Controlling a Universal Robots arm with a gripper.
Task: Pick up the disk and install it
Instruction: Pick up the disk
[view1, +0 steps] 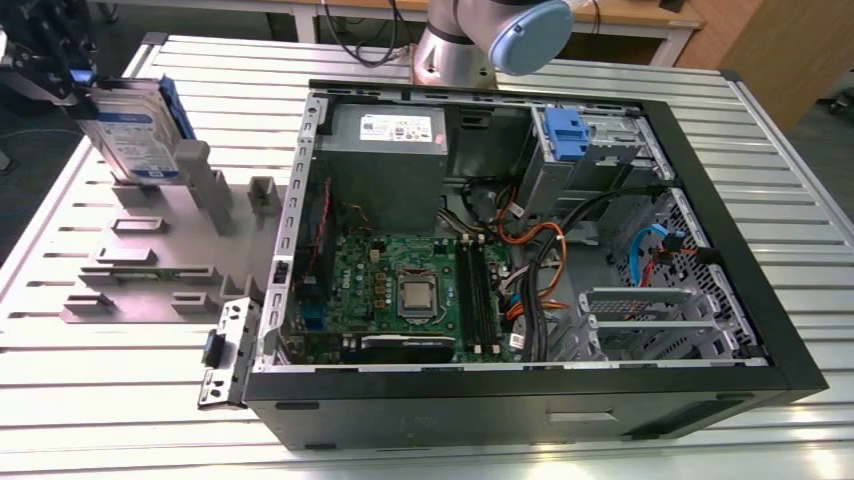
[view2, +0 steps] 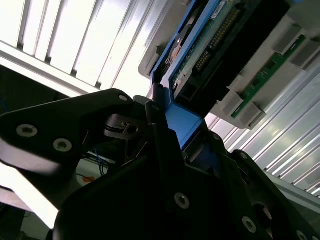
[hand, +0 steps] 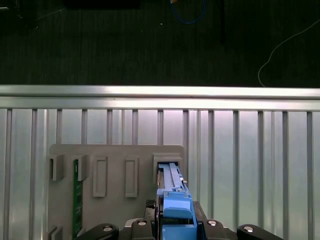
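1 gripper (view1: 80, 85) clamps the disk (view1: 131, 135) on edge at the grey rack (view1: 147, 268).

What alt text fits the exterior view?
The pincer grips the disk, which stands on edge at a grey holder on the exterior view's left. An open computer case lies toward the exterior view's right, on the same slatted table.

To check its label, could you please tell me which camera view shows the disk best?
The exterior view: the disk stands upright at the grey rack, its label face and blue rail visible. The first wrist view shows the disk edge-on; the second wrist view shows its circuit-board side close up.
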